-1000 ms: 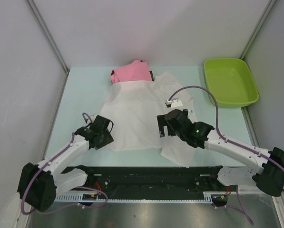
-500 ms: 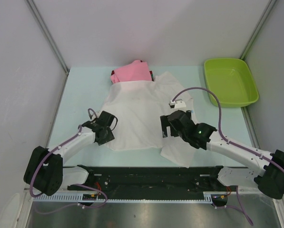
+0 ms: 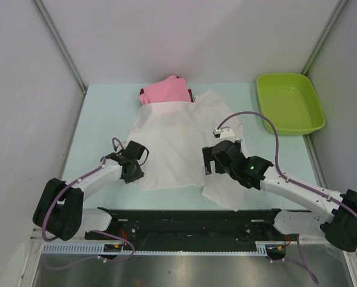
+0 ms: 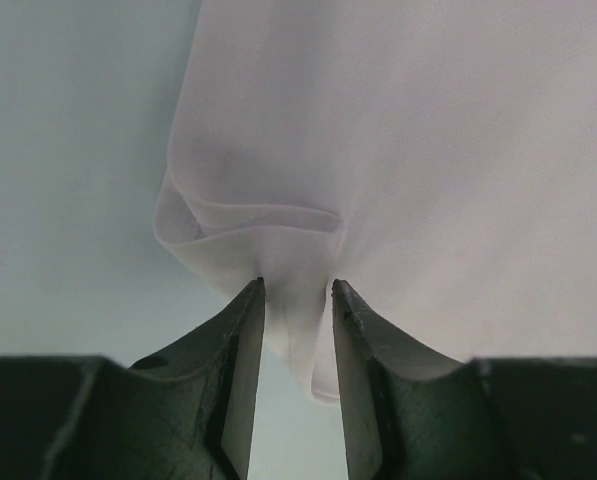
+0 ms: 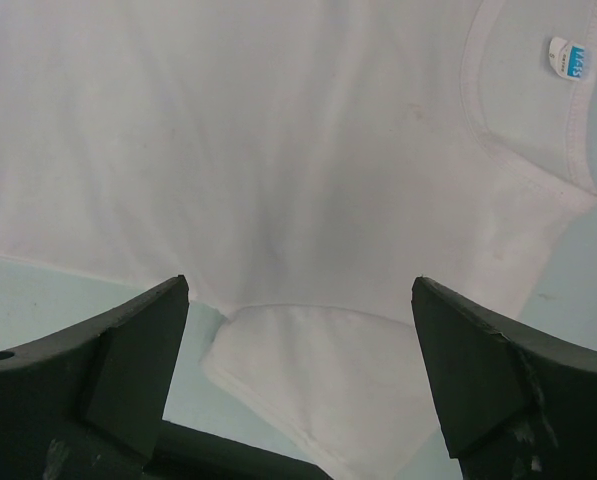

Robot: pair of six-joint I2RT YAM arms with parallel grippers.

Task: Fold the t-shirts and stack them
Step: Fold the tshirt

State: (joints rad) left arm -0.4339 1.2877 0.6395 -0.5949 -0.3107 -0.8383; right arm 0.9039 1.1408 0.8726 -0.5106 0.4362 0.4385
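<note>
The white t-shirt lies spread on the table, and its blue neck label shows in the right wrist view. My left gripper is at the shirt's near-left corner. In the left wrist view it is closing on a folded bit of that white corner. My right gripper is wide open over the shirt's near-right part. In the right wrist view it hovers above a folded flap and holds nothing. A pink shirt lies at the back, with a dark red edge beside it. No green shirt is in view.
A lime-green plastic tub stands at the back right. Grey walls close in the pale table on the left, back and right. The black arm rail runs along the near edge.
My left gripper has moved a little right, onto the shirt's near-left corner. My right gripper has shifted slightly right and stays open. The shirt's hem has barely moved.
</note>
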